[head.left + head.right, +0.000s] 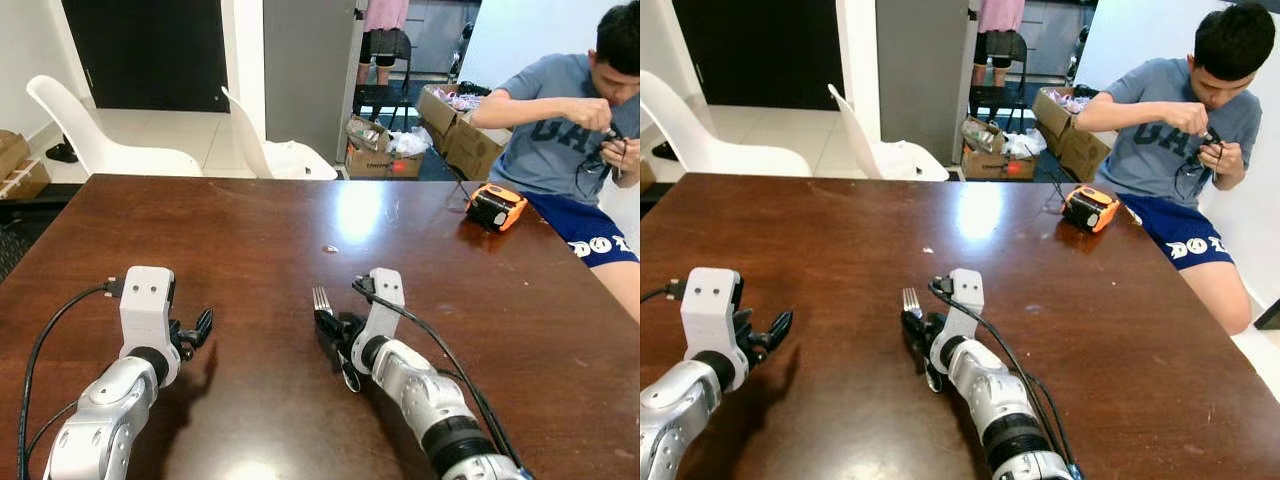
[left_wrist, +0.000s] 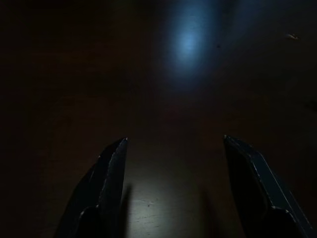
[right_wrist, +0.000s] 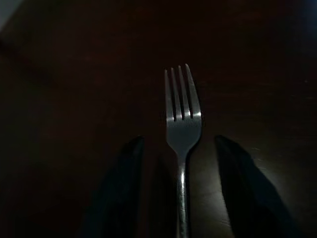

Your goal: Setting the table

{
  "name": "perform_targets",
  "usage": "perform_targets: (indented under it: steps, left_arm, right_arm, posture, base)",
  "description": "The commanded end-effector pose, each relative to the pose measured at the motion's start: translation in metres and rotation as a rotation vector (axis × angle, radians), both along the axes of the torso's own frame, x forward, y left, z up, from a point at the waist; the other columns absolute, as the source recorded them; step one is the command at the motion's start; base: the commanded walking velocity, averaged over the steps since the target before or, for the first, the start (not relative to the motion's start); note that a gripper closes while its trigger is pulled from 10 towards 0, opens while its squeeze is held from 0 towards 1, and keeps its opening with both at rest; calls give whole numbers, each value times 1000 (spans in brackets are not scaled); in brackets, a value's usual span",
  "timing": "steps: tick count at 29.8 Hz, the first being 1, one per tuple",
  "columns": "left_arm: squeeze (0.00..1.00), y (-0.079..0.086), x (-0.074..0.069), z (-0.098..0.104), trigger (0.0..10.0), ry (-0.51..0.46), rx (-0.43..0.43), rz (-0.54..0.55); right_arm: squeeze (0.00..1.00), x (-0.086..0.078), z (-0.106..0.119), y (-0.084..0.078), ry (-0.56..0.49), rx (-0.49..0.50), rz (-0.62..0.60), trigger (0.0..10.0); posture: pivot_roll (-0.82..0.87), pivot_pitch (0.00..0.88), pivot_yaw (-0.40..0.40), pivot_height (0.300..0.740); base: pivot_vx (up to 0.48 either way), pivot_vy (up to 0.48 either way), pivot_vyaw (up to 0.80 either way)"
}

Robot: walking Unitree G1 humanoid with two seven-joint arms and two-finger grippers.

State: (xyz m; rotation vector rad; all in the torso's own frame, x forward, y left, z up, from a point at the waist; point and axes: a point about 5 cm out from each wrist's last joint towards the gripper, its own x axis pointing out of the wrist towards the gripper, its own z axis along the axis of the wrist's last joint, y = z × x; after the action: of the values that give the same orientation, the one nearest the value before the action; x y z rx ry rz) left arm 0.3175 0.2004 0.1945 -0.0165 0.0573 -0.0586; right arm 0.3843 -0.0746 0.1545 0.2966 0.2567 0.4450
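Note:
A silver fork (image 1: pixel 321 299) lies on the dark brown wooden table (image 1: pixel 250 230), tines pointing away from me. My right gripper (image 1: pixel 331 332) is low over it and open. In the right wrist view the fork (image 3: pixel 181 124) runs between the two black fingers (image 3: pixel 124 183) with a gap on each side. My left gripper (image 1: pixel 197 332) hovers over bare wood to the left, open, with nothing between its fingers (image 2: pixel 111 173).
An orange and black device (image 1: pixel 497 207) with a cable sits at the table's far right edge, where a seated person (image 1: pixel 570 130) handles something small. Two white chairs (image 1: pixel 100 140) stand at the far side. Cardboard boxes (image 1: pixel 385 150) sit on the floor beyond.

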Motion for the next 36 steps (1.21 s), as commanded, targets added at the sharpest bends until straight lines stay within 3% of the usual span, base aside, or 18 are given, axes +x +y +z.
perform_targets:
  steps: [1,8,9,15,25,31,32,33,34,36]
  left_arm:
    - [0,0,-3,-4,10000,15,-1,7]
    - [0,-1,-2,-3,10000,14,-6,8]
    - [0,-3,-2,-4,10000,15,-11,8]
    - [0,-4,-3,-5,10000,18,-18,9]
    - [0,-8,0,-5,10000,17,-23,1]
    - [0,-9,1,-6,10000,17,-26,-1]
    - [0,-10,1,-6,10000,19,-27,-1]
    - [0,-10,1,-6,10000,19,-27,-1]
    - [0,-10,0,-7,10000,21,-29,-2]
    - [0,-12,-1,-7,10000,20,-31,-6]
  right_arm:
    - [0,-15,-42,1,175,-72,26,0]
    - [0,-23,-62,3,232,-151,65,0]
    - [0,-30,-75,1,268,-195,83,0]
    - [0,-38,-89,-5,307,-196,81,0]
    - [0,-35,-83,-12,291,-130,16,0]
    - [0,-26,-60,-16,127,-109,4,0]
    - [0,-23,-27,-12,-110,-93,37,1922]
    - [0,-23,-27,-12,-110,-93,37,1922]
    - [0,-26,6,-11,-314,-51,26,10000]
    - [0,-31,25,-12,-426,-23,15,10000]
  posture:
    - [137,209,59,740]
    - [132,214,52,740]
    - [129,217,46,740]
    - [122,220,44,740]
    - [115,213,49,740]
    - [117,212,50,740]
    - [113,211,52,740]
    - [113,211,52,740]
    - [110,211,54,740]
    - [106,210,57,740]
  base:
    - [0,0,0]
    - [0,0,0]
    - [0,0,0]
    - [0,0,0]
    - [0,0,0]
    - [0,0,0]
    - [0,0,0]
    - [0,0,0]
    - [0,0,0]
    - [0,0,0]
